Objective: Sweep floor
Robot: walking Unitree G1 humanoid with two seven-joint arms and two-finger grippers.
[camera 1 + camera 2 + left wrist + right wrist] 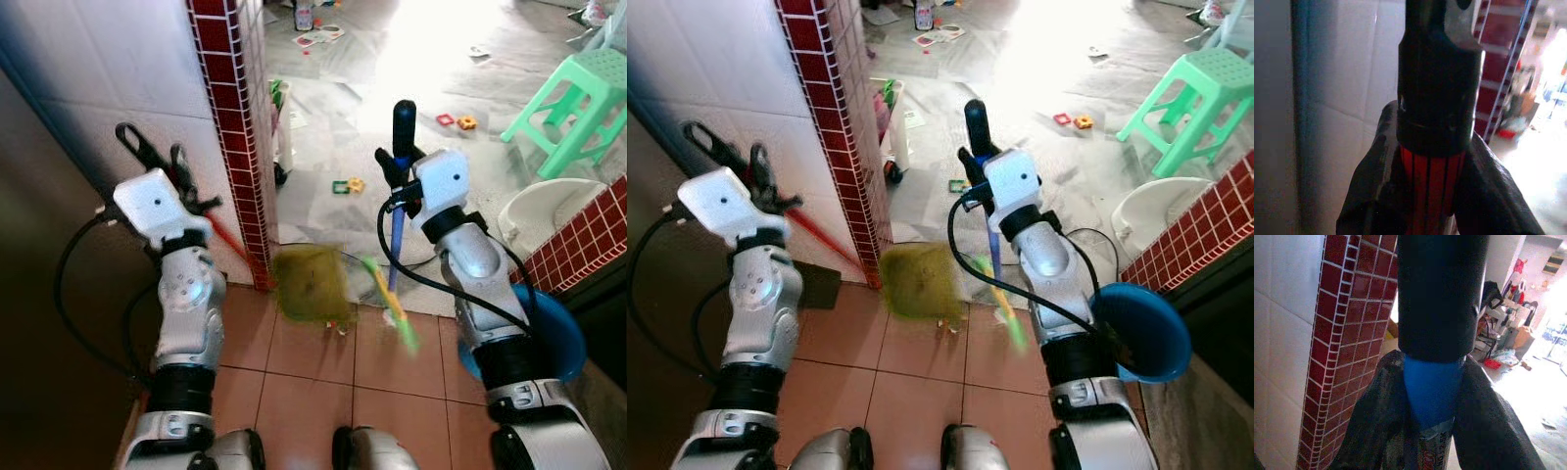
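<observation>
Under me the floor (294, 392) is of orange-brown tiles. On my left stands a white tiled wall (118, 69), and its corner is edged with dark red small tiles (230, 117). Beyond it the pale floor (411, 59) is very bright from strong light. A green plastic stool (573, 103) stands far on my right, above a low red-tiled wall (588, 240).

So there's a dustpan (312, 284), olive-green and kinda blurry, held low over the terracotta floor tiles (304, 392) right at the foot of the red-tiled pillar corner. Its red handle (230, 245) slants up to the left, ending in a black grip. Just beside it is the broom (395, 240): blue shaft standing nearly upright with a black grip on top, and green-yellow bristles (390, 302) splayed out near the dustpan's right edge, where the tiles meet the pale floor beyond.
</observation>
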